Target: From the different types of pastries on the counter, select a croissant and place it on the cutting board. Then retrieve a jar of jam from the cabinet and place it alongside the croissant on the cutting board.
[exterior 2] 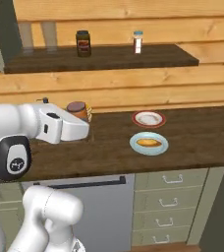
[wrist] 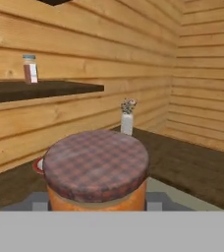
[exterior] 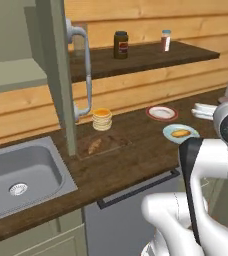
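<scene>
No legible text, brand, number or sign appears anywhere: the label on the dark jar (exterior: pixel 121 45) and the band on the blue-capped shaker (exterior: pixel 165 40), both on the wall shelf (exterior: pixel 186 54), are too blurred to read, and the checked lid of the jam jar (wrist: pixel 96 170) bears pattern only.

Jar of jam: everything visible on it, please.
The jar of jam is a squat orange-brown cylinder with a broad, slightly domed lid in dull red-and-grey plaid, like cloth. It stands upright in the gripper, which is shut on its body, and sits close under the hand camera. In the right base view it appears above the counter, at the white hand's tip.
</scene>
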### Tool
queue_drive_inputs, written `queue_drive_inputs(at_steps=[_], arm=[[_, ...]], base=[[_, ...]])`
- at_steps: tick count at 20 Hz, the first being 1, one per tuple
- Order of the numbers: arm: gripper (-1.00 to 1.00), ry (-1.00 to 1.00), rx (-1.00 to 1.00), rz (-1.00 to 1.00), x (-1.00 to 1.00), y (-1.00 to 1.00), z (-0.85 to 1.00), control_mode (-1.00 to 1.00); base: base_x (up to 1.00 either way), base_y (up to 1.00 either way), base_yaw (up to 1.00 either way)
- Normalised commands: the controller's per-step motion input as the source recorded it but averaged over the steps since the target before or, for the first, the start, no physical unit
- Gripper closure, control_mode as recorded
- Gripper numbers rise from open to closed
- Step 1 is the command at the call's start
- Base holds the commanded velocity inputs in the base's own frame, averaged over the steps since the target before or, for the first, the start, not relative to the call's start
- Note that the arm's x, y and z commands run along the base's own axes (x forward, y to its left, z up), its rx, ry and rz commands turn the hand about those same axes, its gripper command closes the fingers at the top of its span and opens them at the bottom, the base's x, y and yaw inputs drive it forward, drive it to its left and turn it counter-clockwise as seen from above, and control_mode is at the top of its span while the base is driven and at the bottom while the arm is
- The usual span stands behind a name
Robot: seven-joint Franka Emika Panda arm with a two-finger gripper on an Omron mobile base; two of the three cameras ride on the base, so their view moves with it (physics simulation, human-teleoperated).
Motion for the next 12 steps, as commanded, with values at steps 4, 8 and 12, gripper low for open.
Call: queue_drive_inputs(at_steps=[4, 8, 12], arm=[[1.00, 0.00, 0.00, 0.00, 0.00, 0.00, 0.00, 1.00], [1.00, 0.00, 0.00, 0.00, 0.00, 0.00, 0.00, 1.00], [1.00, 0.00, 0.00, 0.00, 0.00, 0.00, 0.00, 1.00]], base=[[0.71, -0.17, 0.34], [0.29, -0.16, 0.44], [0.44, -0.23, 0.38]])
